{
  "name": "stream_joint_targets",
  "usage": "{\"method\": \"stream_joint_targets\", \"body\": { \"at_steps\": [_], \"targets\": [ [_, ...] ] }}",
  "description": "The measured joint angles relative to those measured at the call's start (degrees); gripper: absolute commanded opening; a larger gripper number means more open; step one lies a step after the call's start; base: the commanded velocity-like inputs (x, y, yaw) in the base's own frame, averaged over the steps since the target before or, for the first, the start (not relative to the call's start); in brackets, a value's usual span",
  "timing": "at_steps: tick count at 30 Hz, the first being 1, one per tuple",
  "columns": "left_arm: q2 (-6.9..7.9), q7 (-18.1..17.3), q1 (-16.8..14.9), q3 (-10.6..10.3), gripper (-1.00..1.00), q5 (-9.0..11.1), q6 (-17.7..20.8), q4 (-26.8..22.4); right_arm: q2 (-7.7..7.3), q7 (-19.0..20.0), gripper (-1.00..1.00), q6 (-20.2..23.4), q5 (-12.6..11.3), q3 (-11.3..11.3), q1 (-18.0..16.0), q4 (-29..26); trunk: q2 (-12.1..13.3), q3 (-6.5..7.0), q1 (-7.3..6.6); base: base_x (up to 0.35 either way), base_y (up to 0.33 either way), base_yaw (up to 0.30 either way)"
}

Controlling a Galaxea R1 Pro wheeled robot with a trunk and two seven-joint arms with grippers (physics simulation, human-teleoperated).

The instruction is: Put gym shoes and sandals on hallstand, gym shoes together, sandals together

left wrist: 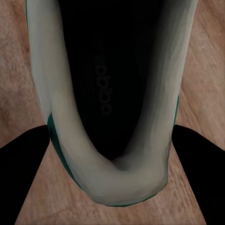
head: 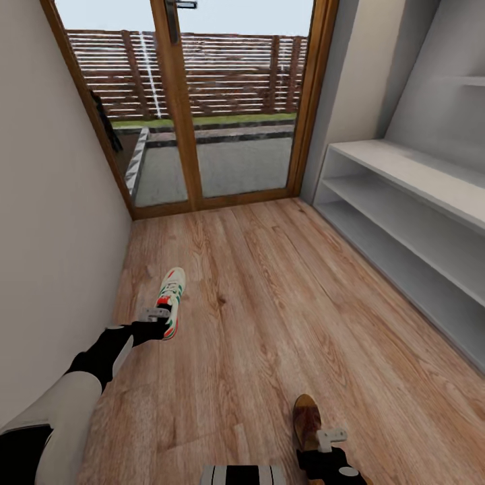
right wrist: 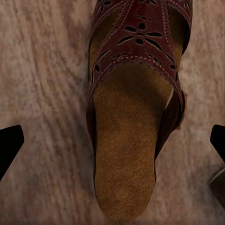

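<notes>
On the corridor floor [head: 269, 303], left gripper [left wrist: 112, 154] stood with jaws wide around the shoe [head: 171, 291] heel, a stiff and light hold; right gripper [right wrist: 112, 145], jaws wide, hovered over the sandal [right wrist: 133, 117].

gym shoe [head: 172, 292] on corridor floor [head: 269, 303] near left wall, sandal [head: 306, 412] closer in, right; hallstand [head: 404, 202] along right wall, glass door [head: 195, 101] at far end.

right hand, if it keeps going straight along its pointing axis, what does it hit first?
Most likely the sandal: in the right wrist view its tan footbed lies centred between the right hand's spread fingertips, with the corridor floor under it. The gap left is hard to judge.
</notes>
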Motion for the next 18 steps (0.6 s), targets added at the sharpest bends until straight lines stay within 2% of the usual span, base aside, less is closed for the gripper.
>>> {"method": "stream_joint_targets", "body": {
  "at_steps": [5,9,18],
  "targets": [
    [0.01,-0.02,0.03,0.00,-1.00,0.48,-0.07,0.00,-0.04,0.00,1.00,-1.09,0.00,-0.06,0.01,-0.04,0.00,-0.01,0.00,0.000,0.000,0.000],
    [0.02,-0.08,0.12,0.01,-1.00,1.00,-0.10,0.01,-0.13,0.04,1.00,-5.75,0.00,-0.02,0.03,0.04,0.00,-0.02,0.00,0.000,0.000,0.000],
    [0.10,-0.14,-0.08,0.01,-1.00,1.56,-0.12,-0.02,-0.14,-0.01,1.00,-7.14,0.00,-0.03,0.03,1.44,-0.12,-2.45,0.24,0.000,0.000,0.000]
  ]
}}
